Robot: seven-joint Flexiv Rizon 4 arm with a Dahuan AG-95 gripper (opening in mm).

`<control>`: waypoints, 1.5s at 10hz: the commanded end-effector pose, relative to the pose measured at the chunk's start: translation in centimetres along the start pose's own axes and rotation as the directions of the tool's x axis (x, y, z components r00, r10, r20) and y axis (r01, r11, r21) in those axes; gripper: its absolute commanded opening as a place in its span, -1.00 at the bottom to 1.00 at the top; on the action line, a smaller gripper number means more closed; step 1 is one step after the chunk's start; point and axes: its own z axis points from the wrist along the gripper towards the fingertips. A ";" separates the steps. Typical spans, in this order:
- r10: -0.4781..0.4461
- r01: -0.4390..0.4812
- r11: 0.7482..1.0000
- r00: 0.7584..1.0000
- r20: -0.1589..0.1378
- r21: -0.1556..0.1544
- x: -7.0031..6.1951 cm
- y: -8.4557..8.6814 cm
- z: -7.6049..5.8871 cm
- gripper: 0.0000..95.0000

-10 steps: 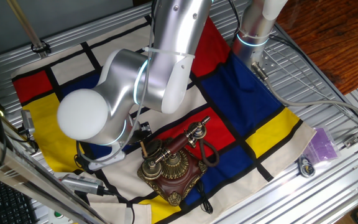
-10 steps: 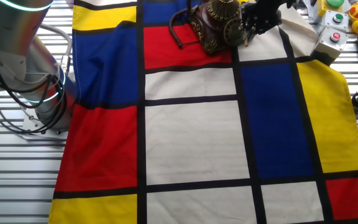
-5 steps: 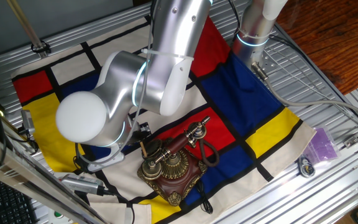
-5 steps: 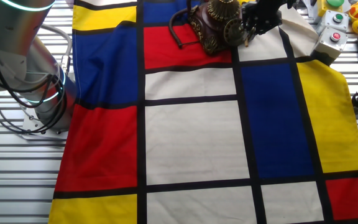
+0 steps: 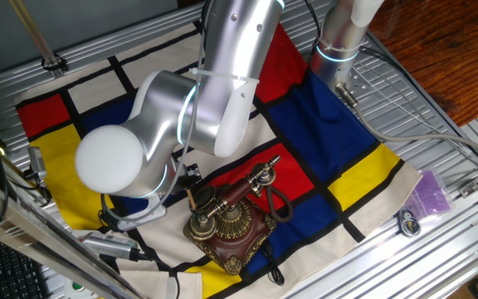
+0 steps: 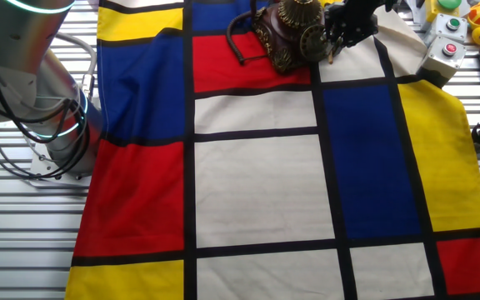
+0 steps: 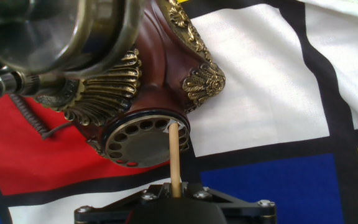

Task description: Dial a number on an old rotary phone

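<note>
The old rotary phone (image 5: 231, 226) stands on the chequered cloth near its edge, with the red-and-brass handset (image 5: 244, 189) resting on the cradle. In the hand view its carved red-brown base (image 7: 160, 68) and brass dial (image 7: 143, 140) face me. My gripper (image 7: 176, 194) is shut on a thin wooden stick (image 7: 174, 155). The stick's tip rests at the right rim of the dial, at a finger hole. In the other fixed view the gripper (image 6: 344, 25) sits just right of the phone (image 6: 290, 33).
A cloth of red, blue, yellow and white squares (image 6: 257, 183) covers the slatted metal table. The arm's big elbow (image 5: 139, 141) hangs over the cloth beside the phone. A button box (image 6: 444, 52) stands by the gripper. The black cord (image 5: 279, 208) loops beside the base.
</note>
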 end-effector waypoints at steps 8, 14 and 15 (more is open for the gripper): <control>0.002 -0.002 1.000 1.000 -0.008 0.001 0.2 -0.5 0.5 -1.00; 0.001 -0.001 1.000 1.000 -0.018 -0.001 0.2 -0.5 0.6 -1.00; 0.003 -0.003 1.000 1.000 -0.017 -0.003 0.2 -0.6 0.7 -1.00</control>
